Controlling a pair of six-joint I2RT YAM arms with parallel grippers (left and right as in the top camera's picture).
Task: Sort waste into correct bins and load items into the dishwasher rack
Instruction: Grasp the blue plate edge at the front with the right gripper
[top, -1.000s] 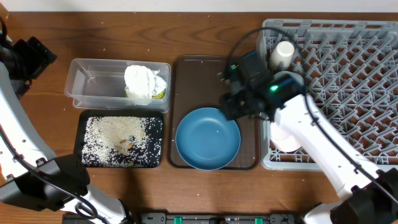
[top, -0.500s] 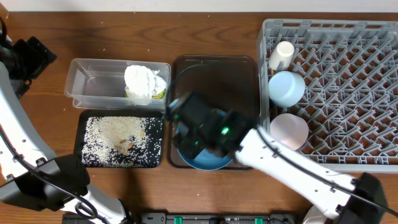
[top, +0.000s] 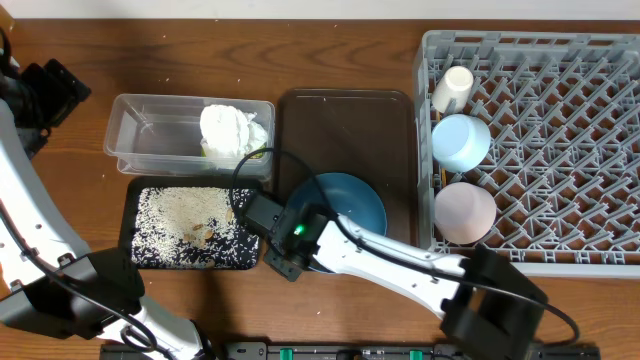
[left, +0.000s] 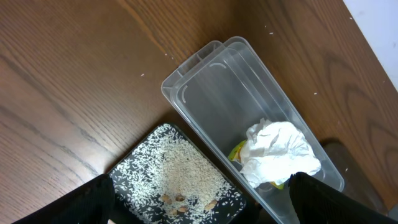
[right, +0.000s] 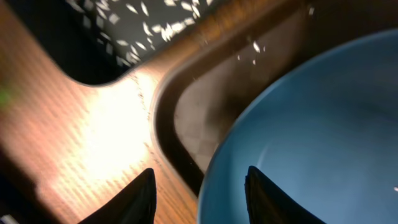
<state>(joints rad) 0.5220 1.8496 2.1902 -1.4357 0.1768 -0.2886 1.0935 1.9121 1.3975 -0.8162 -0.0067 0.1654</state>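
Note:
The dark-blue plate (top: 352, 203) lies at the front of the brown serving tray (top: 350, 125). My right gripper (top: 285, 247) is open at the plate's front-left rim; in the right wrist view its fingers (right: 199, 199) straddle the rim of the plate (right: 311, 137), one finger over the wood. The clear tub (top: 160, 135) holds white napkins (top: 232, 130) and a yellow-green wrapper (top: 258, 152). The black tray (top: 250, 205) holds rice grains (top: 185, 215). The grey rack (top: 560, 150) holds the cream cup (top: 455, 87), light-blue dish (top: 462, 141) and pinkish-white bowl (top: 466, 212). My left gripper (left: 199, 205) is open and empty, high above the tub. Chopsticks do not show.
The black tray (right: 112, 37) lies close to the brown tray's left edge (right: 186, 118), with a narrow strip of wooden table between them. A few brown bits (left: 186, 200) lie among the rice. My right arm crosses the table's front edge from the right.
My right gripper has swept from beside the rack, left and forward across the brown tray, to the plate's front-left rim. The left arm has not moved.

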